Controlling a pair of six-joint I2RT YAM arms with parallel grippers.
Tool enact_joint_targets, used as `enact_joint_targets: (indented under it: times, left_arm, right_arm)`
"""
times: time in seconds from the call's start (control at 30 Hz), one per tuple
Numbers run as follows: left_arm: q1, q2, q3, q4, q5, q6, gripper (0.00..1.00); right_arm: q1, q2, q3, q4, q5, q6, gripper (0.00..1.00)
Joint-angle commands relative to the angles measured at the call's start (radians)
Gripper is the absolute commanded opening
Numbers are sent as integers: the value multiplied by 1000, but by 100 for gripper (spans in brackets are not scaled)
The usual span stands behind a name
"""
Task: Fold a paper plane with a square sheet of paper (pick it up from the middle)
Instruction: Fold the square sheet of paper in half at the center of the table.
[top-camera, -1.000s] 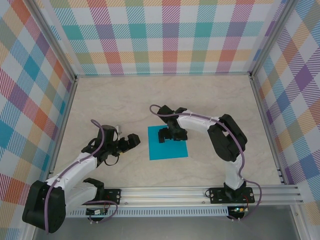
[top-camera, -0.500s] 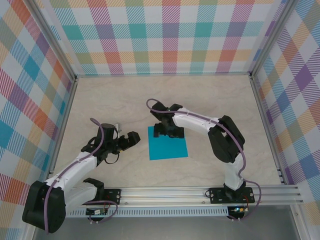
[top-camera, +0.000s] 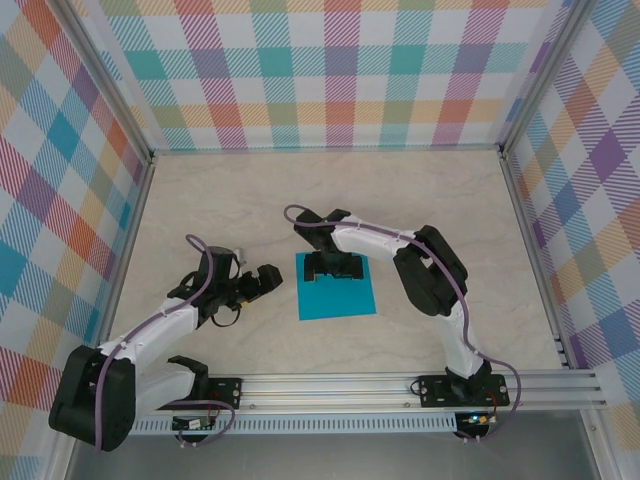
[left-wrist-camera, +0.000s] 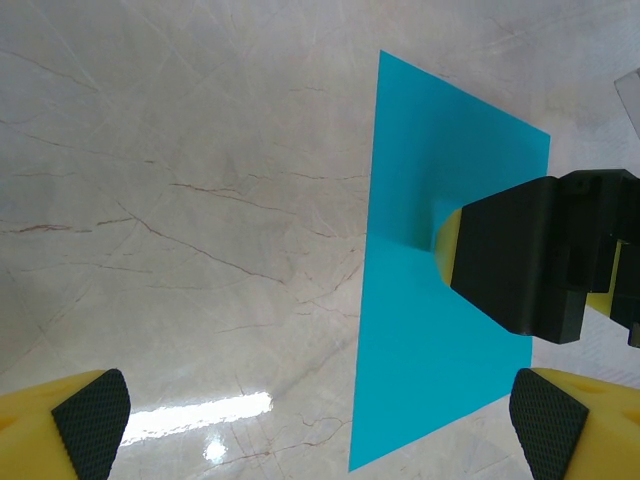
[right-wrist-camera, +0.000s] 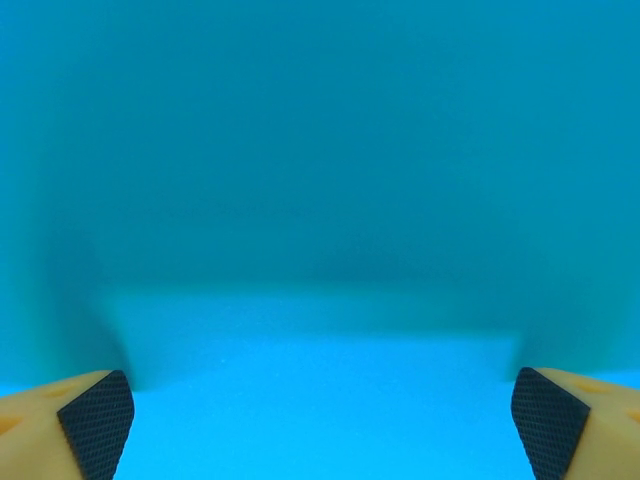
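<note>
Spread wide on the right gripper (right-wrist-camera: 320, 415): black textured pads (right-wrist-camera: 95, 420) on yellow fingers, set in the lower left and lower right corners of the right wrist view, gripping nothing. Between and beyond those pads, across the frame: the square sheet of paper (right-wrist-camera: 320, 200), plain teal-blue, brighter in a band near the bottom and shaded above.

Seen from the side at the right of the left wrist view: a black gripper body with one yellow fingertip down at the teal surface and a small shadow around it. Touching or just above, cannot tell.

From the top external view: poised over the upper part of the sheet, a little left of its middle, fingers pointing down, with the white arm reaching in from the right.

Likewise spread wide on the left gripper (left-wrist-camera: 320, 422): pads in the lower left and lower right corners of the left wrist view, closed on nothing. Around the left pad, bare marble-patterned table (left-wrist-camera: 180, 200) with a bright glare streak beside it. Just above and left of the right pad, the lower corner of the sheet, lying flat, its left edge running top to bottom a little right of frame centre.

In the top external view: near the sheet's left edge but apart from it, fingers aimed toward the paper, at about the height of its upper half.
</note>
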Motion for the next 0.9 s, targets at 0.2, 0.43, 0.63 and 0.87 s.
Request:
enact_joint_targets:
  times: [0.2,0.43,0.63,0.87]
  left_arm:
    - [-8,-28,20,-10,13,15,100]
    - [-8,-57,8,-23,-1,14,100]
    - [-8,-63,7,-24,-6,9,100]
    - [-8,-57,8,-26,-9,9,100]
  right_arm:
    - [-3,77,9,-39,-38,-12,100]
    - [-3,94,-50,-26,-53,12,100]
    - [-2,113,-47,-39,-36,14,97]
    - [2,114,-45,-29,-44,17,95]
